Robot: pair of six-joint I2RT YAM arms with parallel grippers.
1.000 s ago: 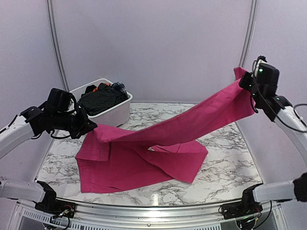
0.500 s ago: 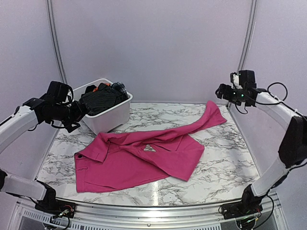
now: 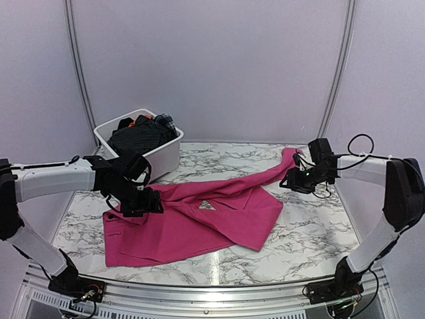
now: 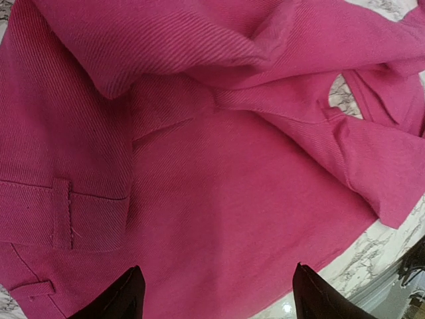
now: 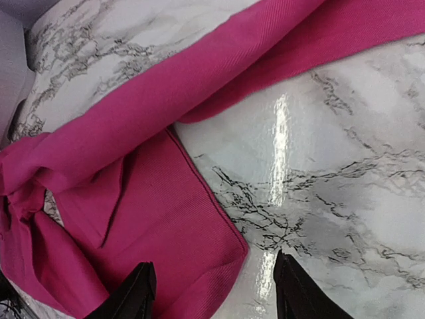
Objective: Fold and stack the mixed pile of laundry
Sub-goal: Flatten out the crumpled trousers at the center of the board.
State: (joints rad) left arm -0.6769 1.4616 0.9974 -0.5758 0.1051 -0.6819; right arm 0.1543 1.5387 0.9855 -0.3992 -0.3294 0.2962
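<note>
The magenta-pink cloth (image 3: 199, 222) lies loosely spread on the marble table, one long strip reaching toward the back right. My left gripper (image 3: 149, 203) hovers low over its left part, open, with only pink fabric (image 4: 219, 166) below the jaws (image 4: 216, 292). My right gripper (image 3: 292, 181) is open beside the strip's far end; a hemmed corner of the cloth (image 5: 166, 226) and bare table lie under it (image 5: 214, 282). The rest of the mixed laundry pile sits in the tub: a black pinstriped shirt (image 3: 136, 138), an orange bit (image 3: 135, 121), a dark plaid piece (image 3: 166, 121).
The white plastic tub (image 3: 159, 159) stands at the back left, just behind my left arm. Bare marble table (image 3: 312, 226) shows to the right of and in front of the cloth. Flat walls close in the back and sides.
Both grippers have let go of the pink cloth, which has dropped from a stretched span onto the table. Both arms have come down low, left over its left part, right by its far end.
</note>
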